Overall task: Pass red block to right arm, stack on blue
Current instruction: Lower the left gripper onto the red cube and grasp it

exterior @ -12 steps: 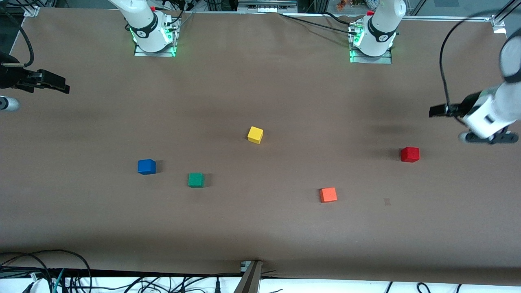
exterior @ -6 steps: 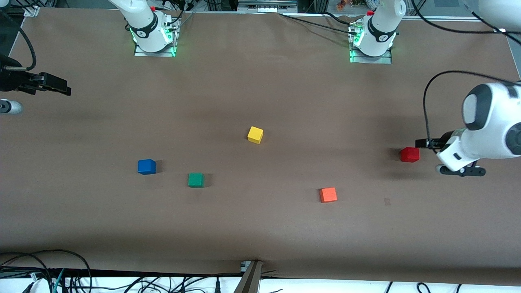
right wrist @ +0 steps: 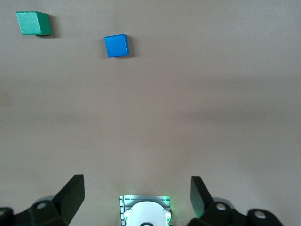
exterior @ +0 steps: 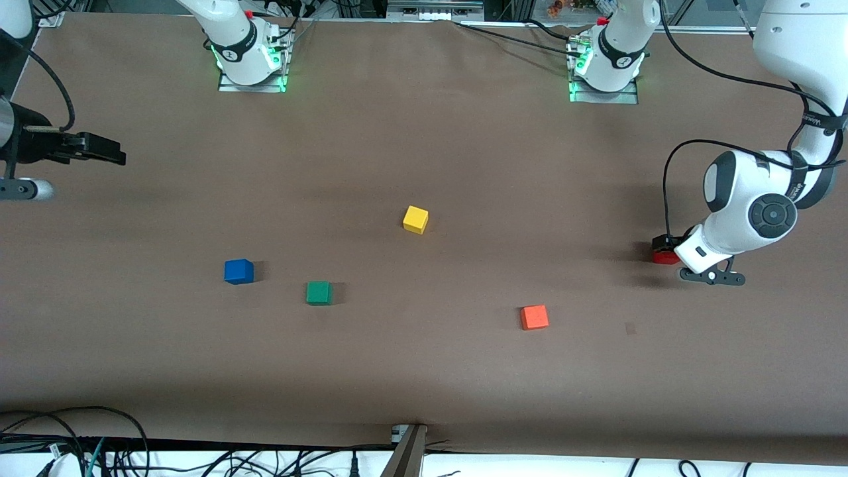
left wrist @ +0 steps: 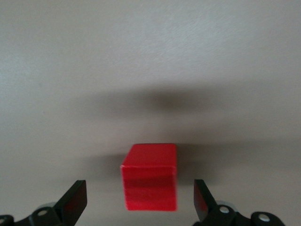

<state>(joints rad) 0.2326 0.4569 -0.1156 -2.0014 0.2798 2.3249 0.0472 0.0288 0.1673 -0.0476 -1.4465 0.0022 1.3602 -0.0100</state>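
The worktop (exterior: 424,371) is a broad brown sheet, flat and plain, running edge to edge between the two arm bases. Cables (exterior: 79,454) lie bundled along the edge nearest the front camera, off the sheet. Wide bare stretches separate the five blocks, and none touches another.

The left arm (exterior: 752,212) reaches down at its own end of the worktop. The left gripper (left wrist: 140,202) is low over the red block (left wrist: 150,176), fingers spread wide with the block between them and a clear gap on each side; it grips nothing. In the front view the red block (exterior: 662,258) sits on the worktop, mostly covered by the gripper.

The right arm (exterior: 13,142) waits at the other end, over the worktop's edge. The right gripper (right wrist: 137,197) is wide open and empty.

The blue block (exterior: 238,271) rests on the worktop toward the right arm's end, well apart from the red block. The green block (exterior: 318,293) lies near it, a little nearer the front camera. The yellow block (exterior: 415,219) sits mid-worktop, farther from the camera. The orange block (exterior: 534,317) lies nearest the camera, toward the left arm's end.
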